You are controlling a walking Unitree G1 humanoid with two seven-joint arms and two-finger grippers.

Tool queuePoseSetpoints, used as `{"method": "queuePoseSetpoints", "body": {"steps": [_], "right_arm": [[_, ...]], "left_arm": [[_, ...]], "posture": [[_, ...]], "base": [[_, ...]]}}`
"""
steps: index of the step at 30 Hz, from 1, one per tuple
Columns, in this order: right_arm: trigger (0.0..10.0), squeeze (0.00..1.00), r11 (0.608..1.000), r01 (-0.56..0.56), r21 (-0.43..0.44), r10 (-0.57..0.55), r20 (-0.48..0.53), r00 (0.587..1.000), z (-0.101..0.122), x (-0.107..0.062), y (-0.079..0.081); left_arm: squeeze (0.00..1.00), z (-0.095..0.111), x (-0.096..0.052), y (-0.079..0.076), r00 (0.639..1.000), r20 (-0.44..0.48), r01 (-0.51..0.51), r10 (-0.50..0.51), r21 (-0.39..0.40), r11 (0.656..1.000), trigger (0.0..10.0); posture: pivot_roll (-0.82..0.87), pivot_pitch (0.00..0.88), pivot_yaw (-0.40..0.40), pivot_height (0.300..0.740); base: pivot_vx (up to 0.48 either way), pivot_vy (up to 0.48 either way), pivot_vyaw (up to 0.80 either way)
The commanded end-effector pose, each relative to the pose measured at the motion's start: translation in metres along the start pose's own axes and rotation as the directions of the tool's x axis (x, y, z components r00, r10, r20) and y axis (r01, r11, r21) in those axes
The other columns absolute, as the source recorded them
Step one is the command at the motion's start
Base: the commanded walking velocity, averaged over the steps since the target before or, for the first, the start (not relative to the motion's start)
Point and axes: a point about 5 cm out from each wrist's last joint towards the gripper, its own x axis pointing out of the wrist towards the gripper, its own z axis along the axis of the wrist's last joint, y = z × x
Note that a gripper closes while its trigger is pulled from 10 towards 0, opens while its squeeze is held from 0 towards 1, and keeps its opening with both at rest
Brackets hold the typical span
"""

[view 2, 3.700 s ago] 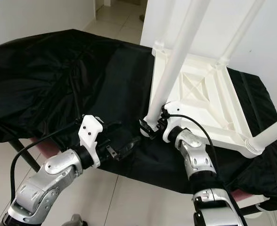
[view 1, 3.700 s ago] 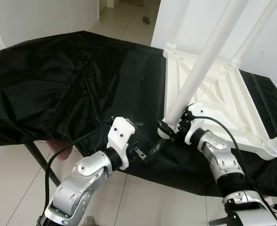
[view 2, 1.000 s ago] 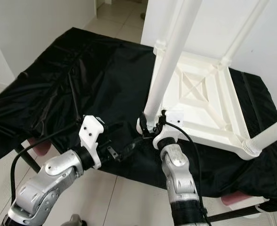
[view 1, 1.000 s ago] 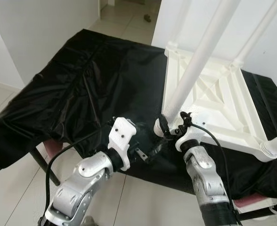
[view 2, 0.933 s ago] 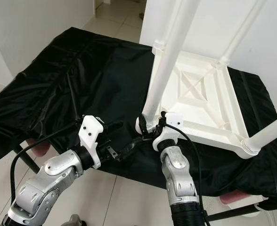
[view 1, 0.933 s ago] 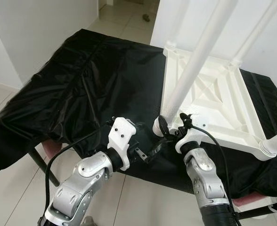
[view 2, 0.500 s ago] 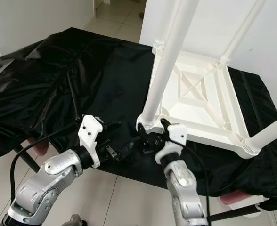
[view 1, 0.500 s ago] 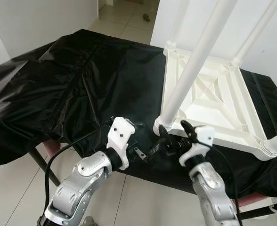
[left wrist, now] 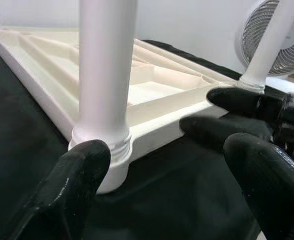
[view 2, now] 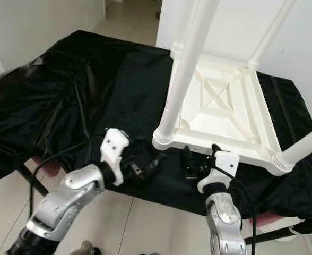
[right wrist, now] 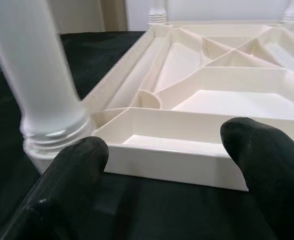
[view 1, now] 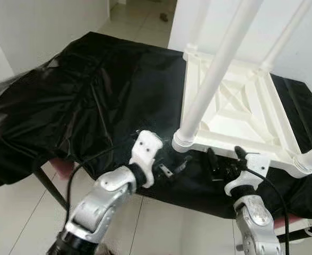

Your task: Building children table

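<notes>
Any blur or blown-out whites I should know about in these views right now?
Right wrist view: near table leg smeared, gripper fingers soft. Left wrist view: fingers out of focus, fan not washed out. Eye views: slightly blurred; white tabletop bright, black cloth swallows detail.

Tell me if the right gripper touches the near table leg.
Apart. In the left eye view the right gripper, open, sits off to the side of the leg, black cloth between them.

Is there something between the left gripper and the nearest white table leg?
Nothing visible. The left gripper is open right beside the base of the table leg, with only black cloth under them. The right gripper stands off to the side.
</notes>
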Motion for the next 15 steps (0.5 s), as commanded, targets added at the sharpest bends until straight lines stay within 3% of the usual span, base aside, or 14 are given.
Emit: {"method": "queuePoseSetpoints", "body": {"steps": [1,12,13,15], "right_arm": [[10.0,0.0,0.999,0.029,-0.012,-0.029,0.011,1.0,0.002,-0.002,-0.004],[10.0,0.0,0.99,0.129,-0.056,-0.129,0.008,0.992,0.002,-0.007,-0.018],[10.0,0.0,0.987,0.145,-0.066,-0.145,0.006,0.989,0.001,-0.009,-0.021],[10.0,0.0,0.987,0.145,-0.066,-0.145,0.006,0.989,0.001,-0.009,-0.021]], "left_arm": [[0.0,-0.004,0.005,-0.005,0.996,-0.016,0.089,-0.089,0.016,0.996,10.0],[0.0,0.0,0.024,0.001,0.998,-0.011,0.066,-0.066,0.045,0.997,10.0],[0.0,0.001,0.027,-0.006,0.992,-0.007,0.13,-0.129,0.046,0.991,10.0],[0.0,0.001,0.027,-0.006,0.992,-0.007,0.13,-0.129,0.046,0.991,10.0]], "posture": [[0.06,0.12,-0.092,0.74],[0.06,0.12,-0.089,0.74],[0.04,0.119,-0.081,0.74],[0.04,0.119,-0.081,0.74]], "base": [[0.0,0.0,0.0],[0.0,0.0,0.0],[0.0,0.0,0.0],[0.0,0.0,0.0]]}}
